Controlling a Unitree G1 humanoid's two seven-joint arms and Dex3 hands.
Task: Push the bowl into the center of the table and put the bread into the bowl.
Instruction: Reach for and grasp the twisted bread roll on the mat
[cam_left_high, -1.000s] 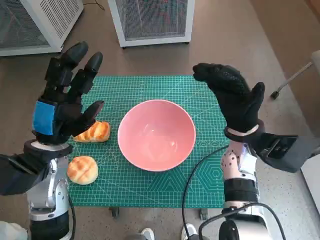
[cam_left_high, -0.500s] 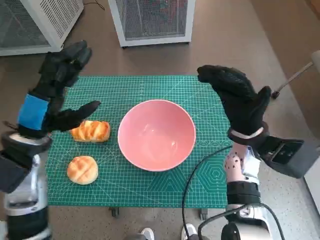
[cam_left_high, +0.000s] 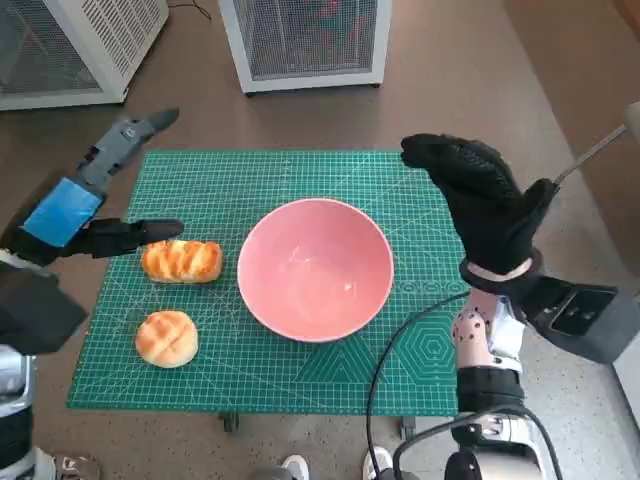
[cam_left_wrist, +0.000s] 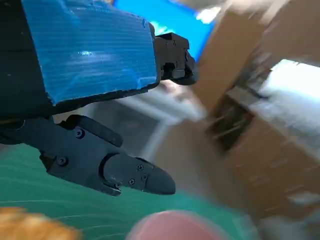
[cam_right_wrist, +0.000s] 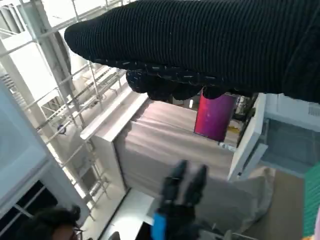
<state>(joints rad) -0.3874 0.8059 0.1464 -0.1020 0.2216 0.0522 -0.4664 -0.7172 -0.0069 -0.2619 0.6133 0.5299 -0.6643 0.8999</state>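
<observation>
— Left hand (cam_left_high: 85, 205): position and state?
— Left edge of the head view, raised over the rim of the desk (cam_left_high: 250, 385). Blue-taped back turned up, fingers (cam_left_high: 135, 131) stretched toward the upper right of the frame, thumb pointing right toward the long bread roll (cam_left_high: 181, 260) without touching it. Fingers apart, nothing held. The left wrist view shows the same: taped back and black fingers spread, an orange edge of bread at the lower left corner.
— Right hand (cam_left_high: 480, 200)?
— Right of centre in the head view, black glove upright above the right side of the green cutting mat (cam_left_high: 300, 175), fingers together, empty. Clear of the bowl.
— Bowl?
— Pink bowl (cam_left_high: 315, 268), one item, empty, upright on the mat at about the middle of the desk.
— Bread?
— Two pieces, both on the mat left of the bowl. The long ridged roll lies just beside the bowl's rim; the round bun (cam_left_high: 166, 338) sits below it, toward the lower left of the frame. Neither is in the bowl.
— Surroundings?
— Two white perforated cabinets (cam_left_high: 305, 40) on the floor along the top of the frame; a black cable (cam_left_high: 385, 350) crossing the mat's lower right corner.
</observation>
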